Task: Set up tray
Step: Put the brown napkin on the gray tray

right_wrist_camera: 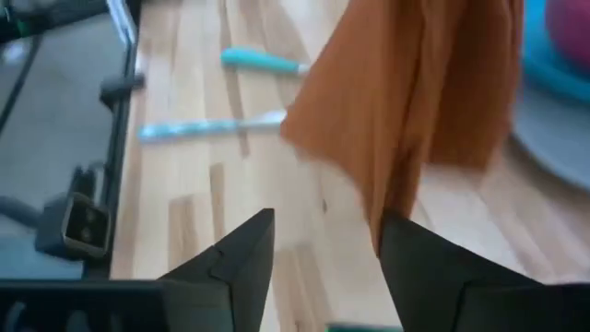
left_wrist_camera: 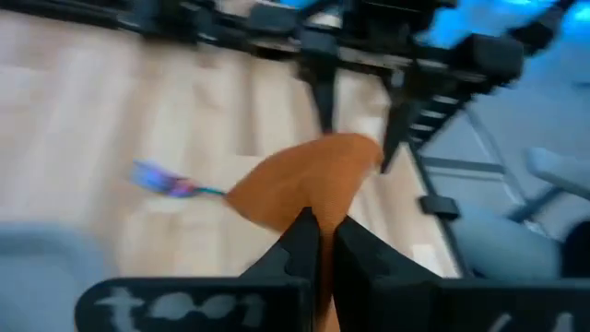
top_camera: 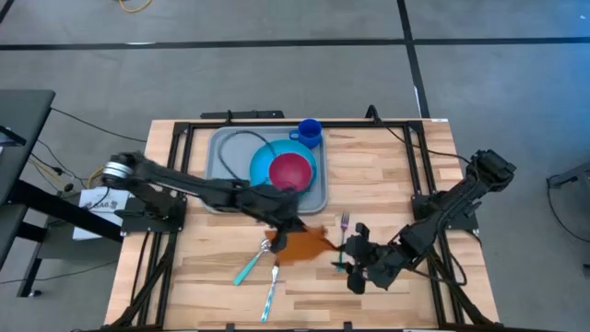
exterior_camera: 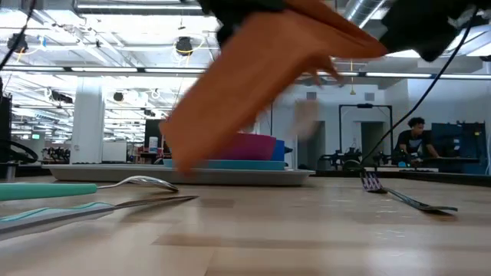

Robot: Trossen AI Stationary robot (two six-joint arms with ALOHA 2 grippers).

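Note:
A rust-orange napkin (top_camera: 304, 244) hangs in the air near the table's middle, just in front of the grey-blue tray (top_camera: 226, 157). My left gripper (top_camera: 288, 232) is shut on it. The tray holds a blue plate (top_camera: 267, 166), a pink bowl (top_camera: 291, 171) and a blue cup (top_camera: 309, 132). My right gripper (top_camera: 355, 269) stands open to the napkin's right. In the right wrist view the napkin (right_wrist_camera: 415, 92) hangs just ahead of its spread fingers (right_wrist_camera: 241, 258), and I cannot tell whether it touches them. My left gripper pinches the napkin by one edge (left_wrist_camera: 313, 201) between its two fingers, coming from the table's left and slanting down. The cloth (exterior_camera: 268, 84) spreads away from the fingers and droops in loose folds. Its lower corner (exterior_camera: 175, 153) hangs just above the table.
A fork (top_camera: 344, 221) lies right of the napkin. A teal-handled spoon (top_camera: 249, 267) and a light-blue-handled knife (top_camera: 270, 288) lie near the front edge. Black frame rails (top_camera: 184, 175) run along the table's left, right and far sides.

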